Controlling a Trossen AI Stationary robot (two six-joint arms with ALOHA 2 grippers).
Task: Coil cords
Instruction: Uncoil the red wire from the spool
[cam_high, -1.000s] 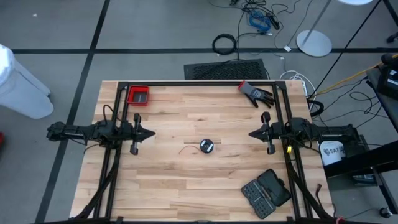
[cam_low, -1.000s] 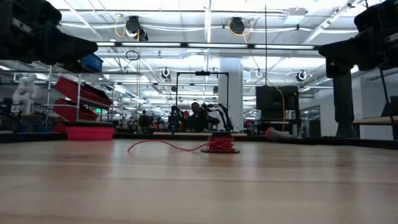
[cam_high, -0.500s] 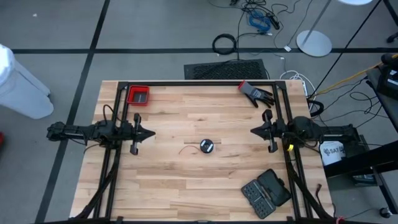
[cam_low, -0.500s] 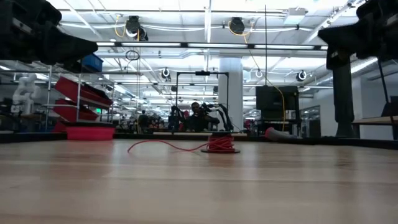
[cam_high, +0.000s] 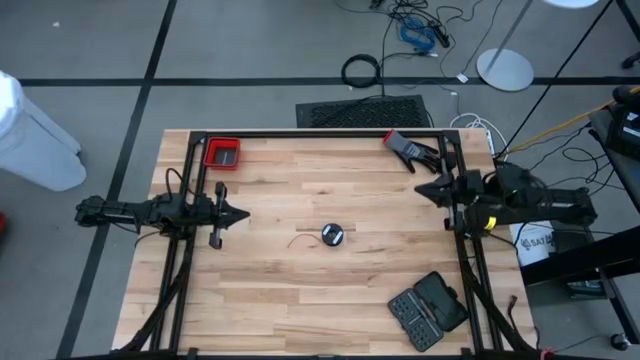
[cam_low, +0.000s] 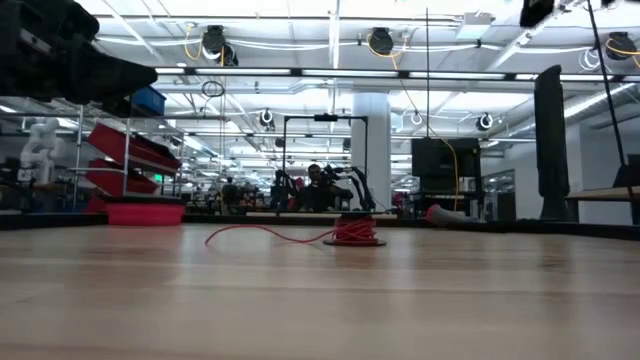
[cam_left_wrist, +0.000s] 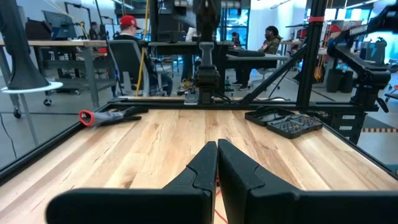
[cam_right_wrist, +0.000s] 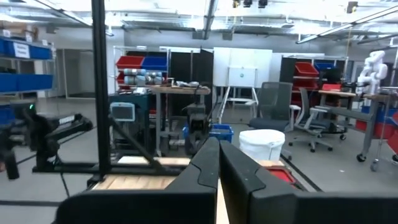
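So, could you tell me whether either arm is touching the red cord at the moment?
No: in the high view the cord lies alone mid-table, with the left gripper and right gripper well off to either side.

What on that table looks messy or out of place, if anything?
Mainly the red cord: most of it is wound on the small black disc mid-table, but a loose tail trails off across the wood. A glove lies askew at the far edge. Neither the left gripper nor the right gripper holds anything.
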